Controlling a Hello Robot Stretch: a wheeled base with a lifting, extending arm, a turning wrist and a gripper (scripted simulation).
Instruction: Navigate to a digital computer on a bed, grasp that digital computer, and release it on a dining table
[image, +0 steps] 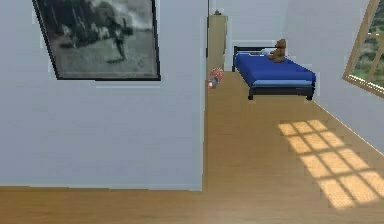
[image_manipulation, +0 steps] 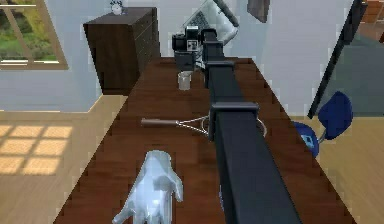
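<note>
Forward view first: a wall (image: 100, 130) with a framed picture (image: 98, 38) takes up the left, and its corner looks near. If the base turns carelessly here, I'd guess it clips that corner. Far down the room is the blue bed (image: 275, 72) with a brown teddy bear (image: 280, 47) on it.

Arm side view: the arm (image_manipulation: 235, 130) reaches out over a dark wooden worktop (image_manipulation: 110, 150). At its far end are the fingers (image_manipulation: 186, 50), and right by them is a grey tilted slab that looks like the laptop (image_manipulation: 215, 20), up around the worktop's far end. I can't tell if the fingers are gripping it, or what state they're in.

Main worry: let go that far out, the laptop could catch the far edge and slide off. A cup (image_manipulation: 184, 78) stands near the fingers too, so any sideways sweep could knock it over. A white hand shape lies beside the arm closer in.
</note>
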